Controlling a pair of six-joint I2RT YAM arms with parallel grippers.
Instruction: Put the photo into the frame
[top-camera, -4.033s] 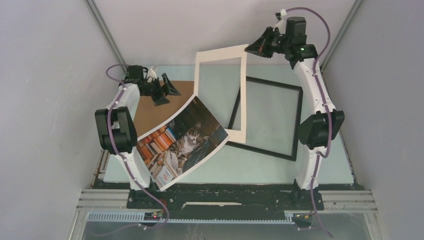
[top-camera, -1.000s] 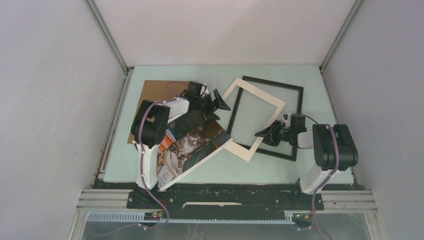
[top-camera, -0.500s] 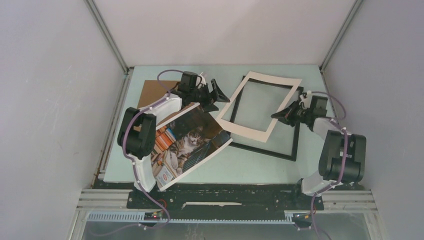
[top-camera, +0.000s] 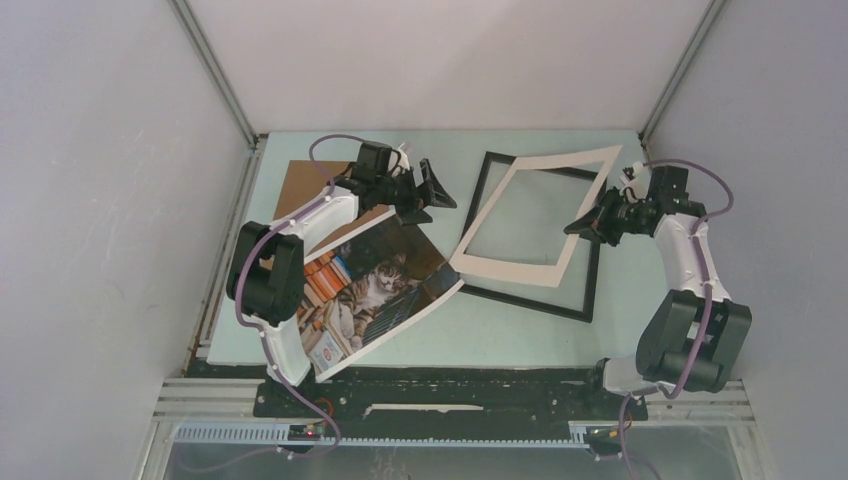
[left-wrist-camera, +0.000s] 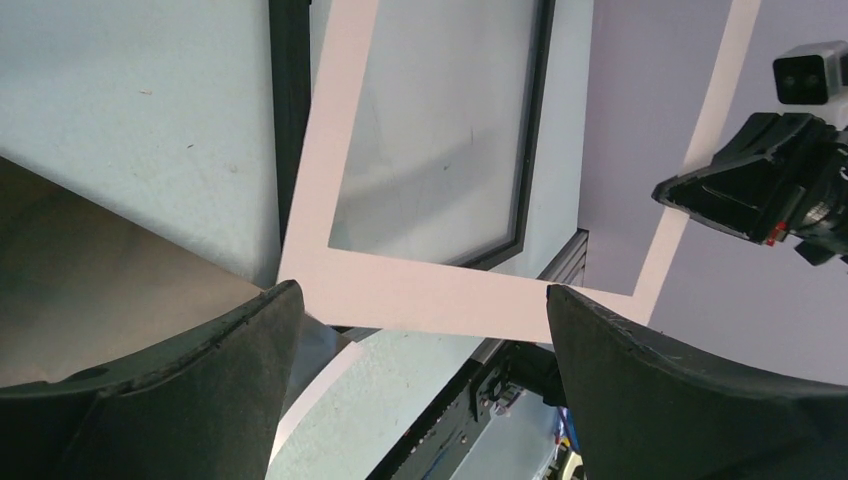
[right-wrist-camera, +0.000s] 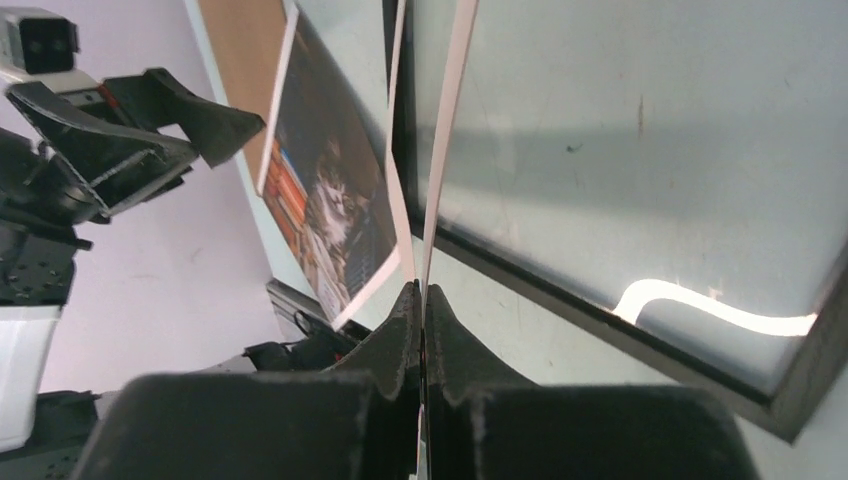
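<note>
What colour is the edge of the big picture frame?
Black. The frame shows best in the top external view.

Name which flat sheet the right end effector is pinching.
The white mat, pinched at its right edge; the photo, brown board and black frame lie ungripped.

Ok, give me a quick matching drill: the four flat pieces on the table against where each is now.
1 glossy cat photo
2 white card mat
3 thin black frame with clear pane
4 brown cardboard board

A pinched by the right fingers
B flat beneath the mat
C far left, partly under the photo
D near left, left arm above it

Pairs: 1-D, 2-A, 3-B, 4-C
</note>
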